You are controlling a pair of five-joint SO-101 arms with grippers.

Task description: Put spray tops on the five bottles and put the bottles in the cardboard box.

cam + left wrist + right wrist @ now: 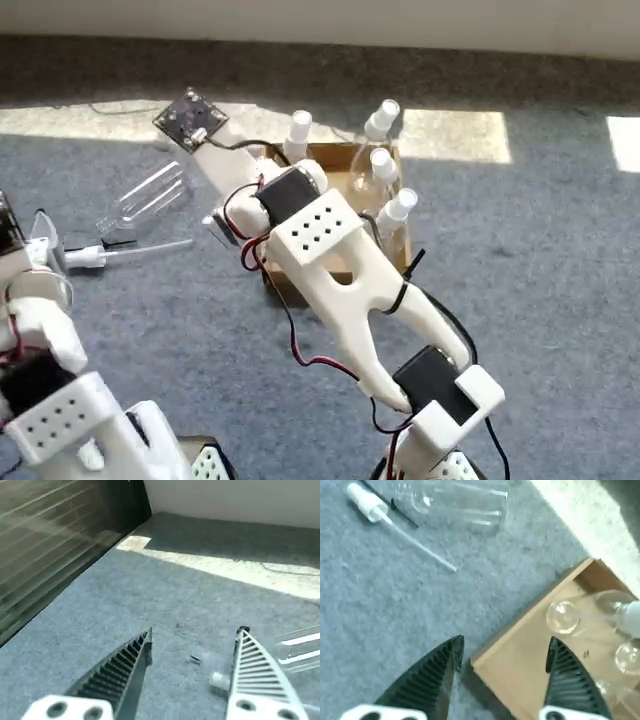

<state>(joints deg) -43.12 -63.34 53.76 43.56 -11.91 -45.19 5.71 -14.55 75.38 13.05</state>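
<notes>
At far left we see the left pincer (pixel 195 630) spread wide and empty, its ribbed black fingers hovering over fuzzy grey carpet (pixel 150 590). A white spray top (pixel 219 680) with a thin tube lies just beside one finger. Nearby, a clear plastic bottle (pixel 150 195) lies on its side. Further right, the right pincer (pixel 505 641) gapes empty above a corner of the cardboard box (pixel 530 640), where four white-capped bottles (pixel 382 165) stand upright.

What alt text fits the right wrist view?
The right gripper, open, hangs over a corner of the brown cardboard box, which holds clear plastic bottles. Beyond it on the grey carpet, a white spray top with a long tube lies beside a loose clear bottle on its side.
</notes>
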